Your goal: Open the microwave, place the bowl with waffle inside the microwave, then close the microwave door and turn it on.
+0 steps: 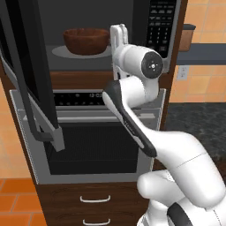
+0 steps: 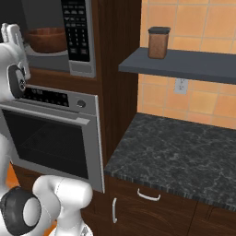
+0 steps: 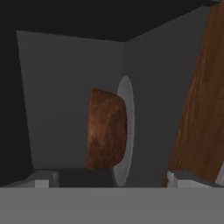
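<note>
One bowl with waffle (image 1: 86,41) | on turntable (image 1: 59,51) | microwave (image 1: 163,44) open

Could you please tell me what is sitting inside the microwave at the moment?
Inside the microwave, the bowl with waffle sits on the grey turntable. The bowl's wall hides its contents, so no waffle is visible.

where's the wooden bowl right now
The round reddish-brown wooden bowl sits on the grey turntable inside the open microwave, left of its black keypad.
</note>
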